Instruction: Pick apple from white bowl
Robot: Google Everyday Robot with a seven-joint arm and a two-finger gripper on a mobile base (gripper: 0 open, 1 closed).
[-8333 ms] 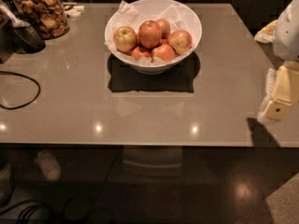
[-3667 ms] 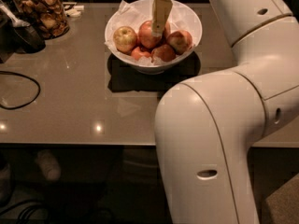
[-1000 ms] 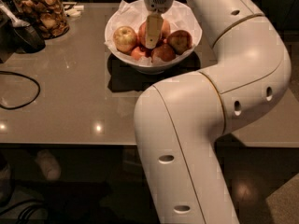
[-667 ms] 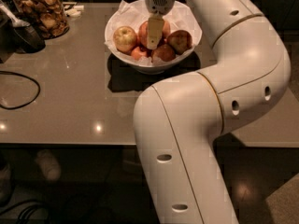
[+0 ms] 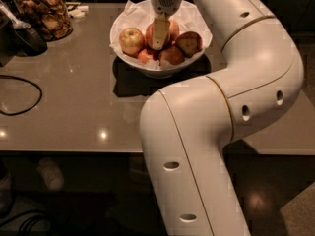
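- Camera view: the white arm (image 5: 221, 112) fills the right half of the picture, bending up and over the grey table (image 5: 74, 102) to the white bowl (image 5: 158, 72) at the far side.
- The gripper (image 5: 158, 35) is down inside the bowl, pointing straight down at the middle of the fruit.
- Right there is the apple (image 5: 149, 34), big and deep red, sitting mid-bowl and partly hidden behind the gripper's pale tip, which is right against it.
- Open or clamped on it? Cannot tell from this angle.
- Around it: a yellow-green apple (image 5: 131, 40) on the left, a darker one (image 5: 190, 42) on the right, two smaller ones (image 5: 172, 56) at the front.
- Crinkled white paper (image 5: 134, 9) lines the bowl's rim.
- Far left, a glass jar (image 5: 44, 14) of brown snacks; a black cable (image 5: 22, 98) loops over the table's left edge.
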